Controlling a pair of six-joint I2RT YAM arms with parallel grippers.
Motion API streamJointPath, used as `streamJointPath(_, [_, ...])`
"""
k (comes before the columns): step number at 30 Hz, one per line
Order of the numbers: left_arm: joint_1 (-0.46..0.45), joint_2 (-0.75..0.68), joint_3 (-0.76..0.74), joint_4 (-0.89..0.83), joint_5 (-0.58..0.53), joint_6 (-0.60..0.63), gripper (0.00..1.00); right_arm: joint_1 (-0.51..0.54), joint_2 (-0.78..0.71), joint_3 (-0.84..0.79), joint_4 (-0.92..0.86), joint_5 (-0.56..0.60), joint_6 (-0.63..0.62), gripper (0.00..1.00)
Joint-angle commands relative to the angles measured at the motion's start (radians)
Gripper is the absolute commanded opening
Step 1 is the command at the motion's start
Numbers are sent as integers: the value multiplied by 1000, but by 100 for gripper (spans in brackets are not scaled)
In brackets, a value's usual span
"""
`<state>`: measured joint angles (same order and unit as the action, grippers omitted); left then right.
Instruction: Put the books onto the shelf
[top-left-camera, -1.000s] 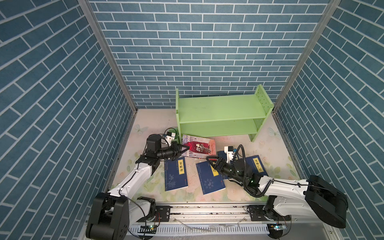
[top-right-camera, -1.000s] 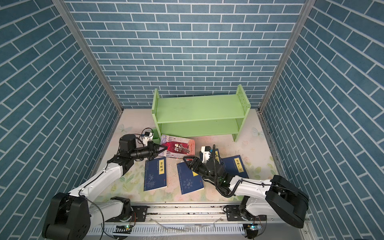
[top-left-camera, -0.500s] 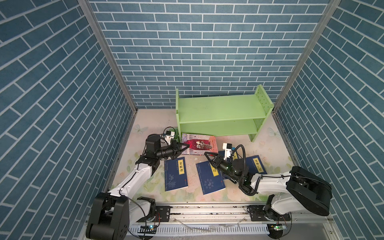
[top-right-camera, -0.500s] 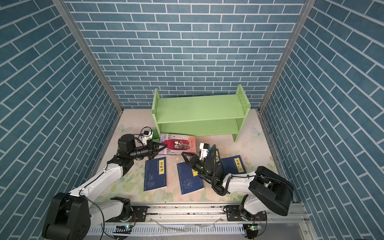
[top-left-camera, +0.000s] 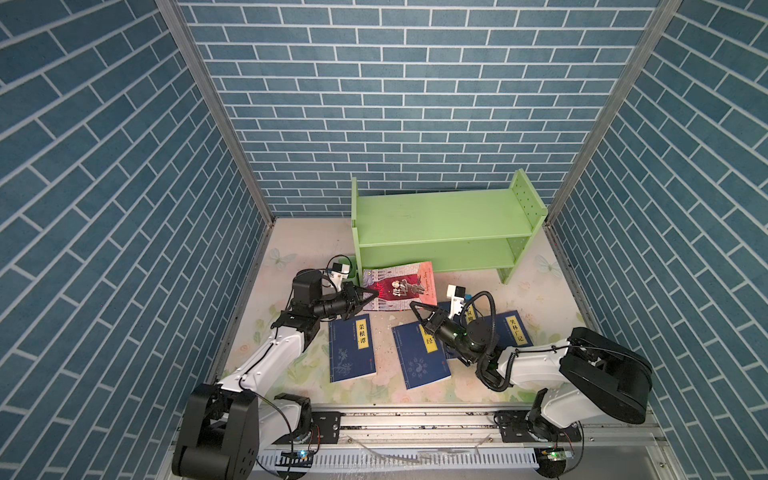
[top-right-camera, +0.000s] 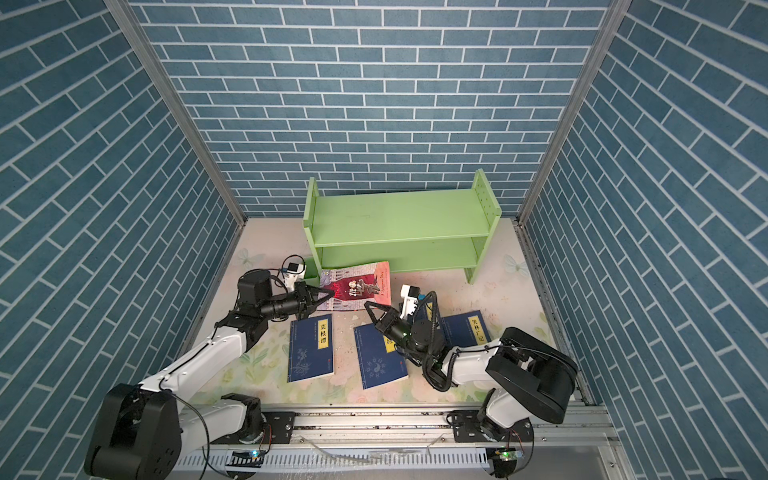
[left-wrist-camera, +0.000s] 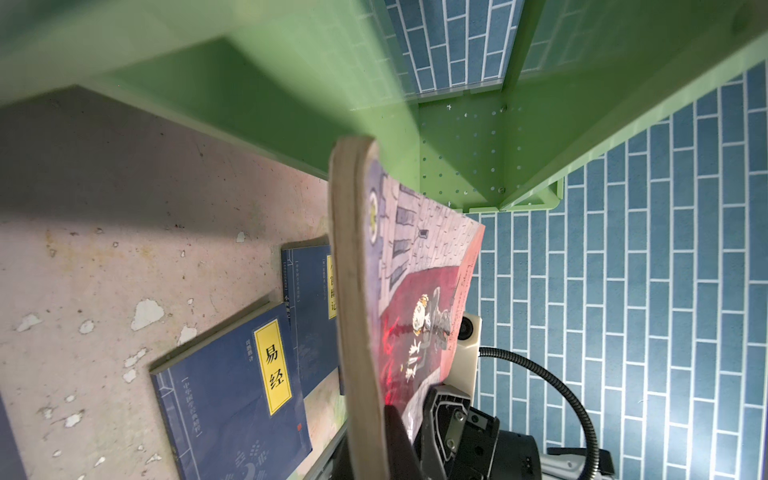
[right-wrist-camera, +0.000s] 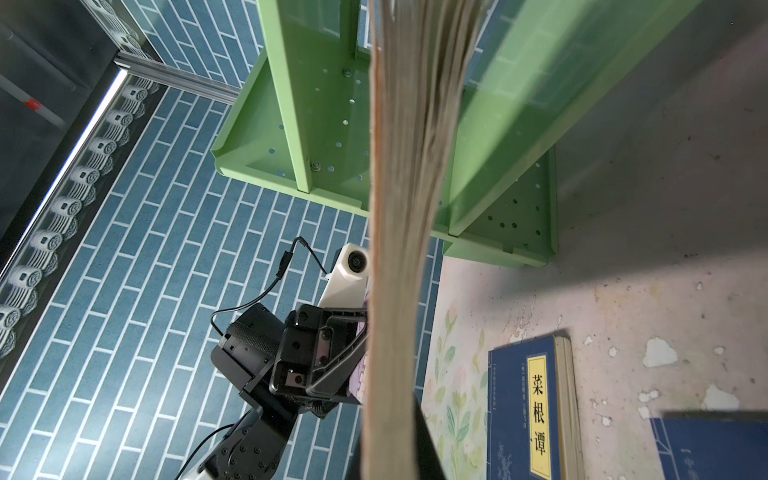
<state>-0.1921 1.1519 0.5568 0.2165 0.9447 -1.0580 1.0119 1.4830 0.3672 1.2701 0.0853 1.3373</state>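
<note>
In both top views the illustrated book (top-left-camera: 398, 289) hung tilted just in front of the shelf (top-left-camera: 436, 222), at its lower tier. The left gripper (top-left-camera: 368, 296) was at one end and the right gripper (top-left-camera: 414, 306) at the other.

In the left wrist view the jaws stood narrow about the book's edge (pinching or not, I cannot tell).

In the right wrist view the jaws were clamped on the book (right-wrist-camera: 405, 208). It would probably be best to level it first, then slide it in.
</note>
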Motion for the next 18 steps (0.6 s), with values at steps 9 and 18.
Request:
streamJointPath(9, [73, -45, 256, -767, -103, 507, 68, -111, -150, -29, -96, 6, -33, 0])
streamJointPath(18, [105, -107, 404, -996, 43, 703, 70, -234, -207, 73, -344, -138, -58, 0])
